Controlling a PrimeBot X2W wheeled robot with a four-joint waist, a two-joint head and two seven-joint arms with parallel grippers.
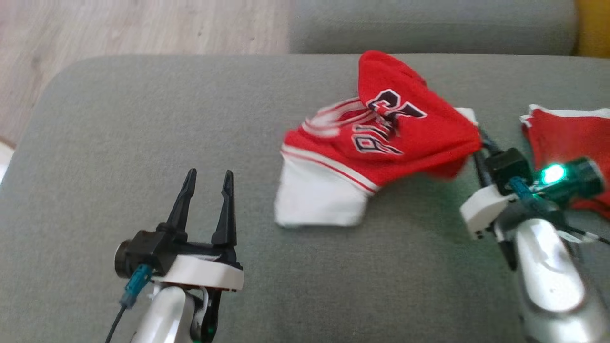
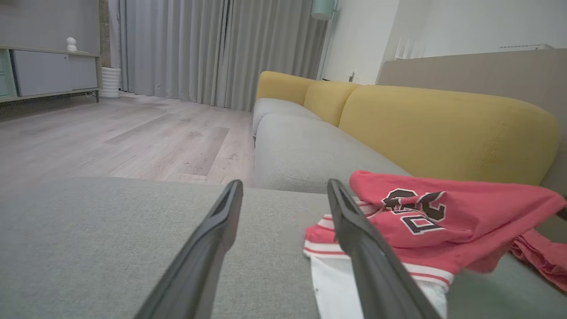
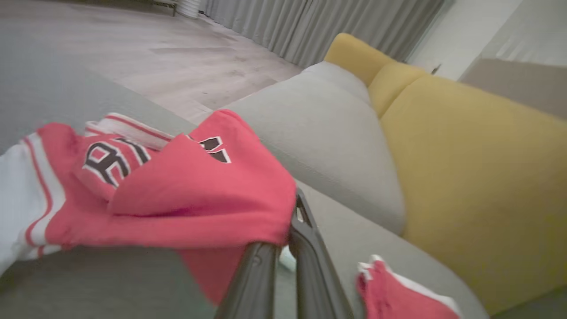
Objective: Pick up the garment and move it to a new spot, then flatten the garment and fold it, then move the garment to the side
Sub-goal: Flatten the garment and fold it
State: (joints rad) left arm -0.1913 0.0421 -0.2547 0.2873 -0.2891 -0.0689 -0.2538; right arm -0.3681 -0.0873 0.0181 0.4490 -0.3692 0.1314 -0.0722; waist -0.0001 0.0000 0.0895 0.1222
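1. Our right pincer is clamped shut on the right-hand edge of the crumpled red-and-white knit jersey with dark lettering. Our left pincer stands with its fingers spread, holding nothing.
2. We judge the step in hand to be the pick-up and carry to a new spot. We hold one edge only, so we should raise it slowly and straight up until the white panel clears the broad grey fabric cushion. Only then should we travel, or the cloth may drag or slip out.
3. We should steer away from the other red cloth with a white edge, which is just beside our right arm.
4. The jersey sits to the left of the right pincer. Its pinched corner looks raised and its white panel rests on the cushion. It is well apart from the left pincer, off to that pincer's right.
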